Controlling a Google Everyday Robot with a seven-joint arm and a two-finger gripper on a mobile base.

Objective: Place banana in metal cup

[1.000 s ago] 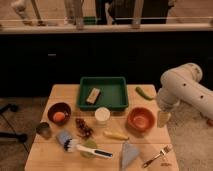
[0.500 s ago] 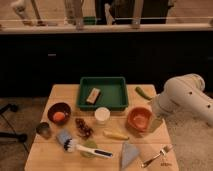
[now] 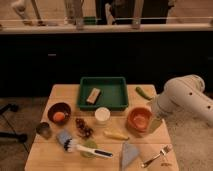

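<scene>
Pale yellow banana (image 3: 116, 135) lies flat, front-centre — grey metal cup (image 3: 44, 130) upright far left; jaws at right.

Light wooden desk (image 3: 50, 162) before a dark cabinet wall. At the back of it, green tray (image 3: 114, 96) holding a tan block (image 3: 93, 95), set at a slant. Just right of the tray, green pod (image 3: 143, 92), near the desk's edge. In front of the tray, white round cup (image 3: 102, 115), upright; to its right, orange bowl (image 3: 137, 120). At the left, dark red bowl (image 3: 50, 109) with a small orange thing (image 3: 59, 116) inside. Between that bowl and the white cup, dark reddish cluster (image 3: 84, 128), too blurred to name. Along the front: white-handled brush (image 3: 75, 146), handle across a flat green disc (image 3: 90, 149); pale blue wedge-shaped piece (image 3: 129, 154); fork (image 3: 156, 156) near the right corner. On the floor at left, black chair base (image 3: 10, 131).
</scene>
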